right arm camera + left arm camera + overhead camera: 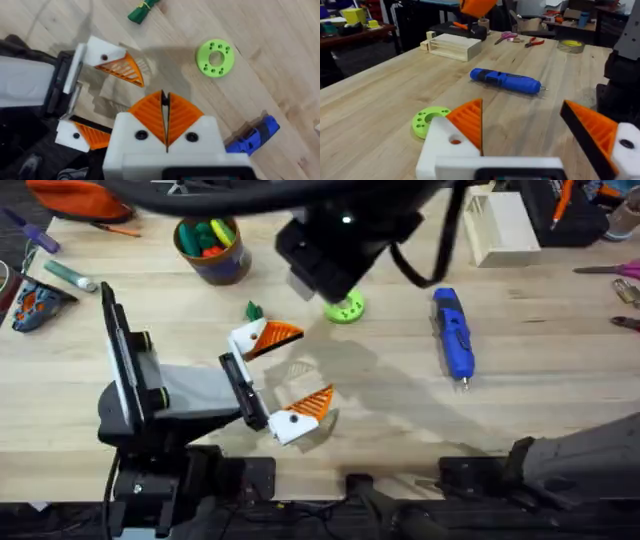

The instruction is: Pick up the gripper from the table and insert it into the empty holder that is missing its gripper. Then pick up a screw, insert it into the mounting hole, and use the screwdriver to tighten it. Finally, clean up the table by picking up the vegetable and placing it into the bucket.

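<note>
We see the blue pen-shaped screwdriver point(452, 333) lying flat on the counter point(560, 380) at the frame's right of centre, its thin bit pointing toward the bottom edge. The slim dark green vegetable point(254, 310) lies just above the left hand point(290, 372), whose orange-padded fingers are spread wide with nothing between them. The bucket point(212, 250), coloured toys inside, sits at upper left. The right hand point(165, 117) is clenched, pads pressed together, holding a small black screw. Overhead, that arm is a dark blur partly covering the lime green disc point(347, 309).
</note>
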Controlling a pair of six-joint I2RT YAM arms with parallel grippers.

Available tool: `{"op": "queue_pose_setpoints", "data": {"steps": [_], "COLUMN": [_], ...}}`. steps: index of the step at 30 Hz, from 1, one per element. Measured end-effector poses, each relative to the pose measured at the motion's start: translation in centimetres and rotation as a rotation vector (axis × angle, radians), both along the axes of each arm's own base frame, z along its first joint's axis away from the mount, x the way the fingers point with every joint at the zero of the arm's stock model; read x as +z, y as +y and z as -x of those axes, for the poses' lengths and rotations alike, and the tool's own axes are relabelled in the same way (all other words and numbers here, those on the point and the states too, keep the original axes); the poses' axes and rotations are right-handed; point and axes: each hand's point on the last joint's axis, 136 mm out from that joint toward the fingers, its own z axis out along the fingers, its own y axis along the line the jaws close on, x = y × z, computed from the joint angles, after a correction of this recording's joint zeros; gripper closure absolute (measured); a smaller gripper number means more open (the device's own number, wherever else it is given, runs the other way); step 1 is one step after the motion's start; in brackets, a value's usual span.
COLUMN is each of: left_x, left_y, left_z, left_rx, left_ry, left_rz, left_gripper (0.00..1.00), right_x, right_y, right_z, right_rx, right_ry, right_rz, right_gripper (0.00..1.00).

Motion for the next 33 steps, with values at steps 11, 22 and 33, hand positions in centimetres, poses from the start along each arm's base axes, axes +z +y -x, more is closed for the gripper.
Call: {"op": "queue_pose_setpoints", "data": {"steps": [11, 22, 33], "left_x": [0.0, 0.0, 0.0], "left_y": [0.0, 0.0, 0.0], "left_z": [0.0, 0.0, 0.0], "left_rx": [0.000, 0.000, 0.000], "left_ry": [0.000, 0.000, 0.000], "left_rz": [0.000, 0.000, 0.000], "left_gripper": [0.016, 0.015, 0.015], "right_x": [-0.5, -1.6, -1.5], "right_y": [4.7, 6.9, 7.6], "right_z": [1.6, 3.4, 3.3], "right_rx": [0.167, 0.299, 0.325], "right_ry": [0.001, -0.014, -0.034], "right_rz": [0.064, 0.102, 0.089], "right_gripper": [0.995, 0.995, 0.995]}}
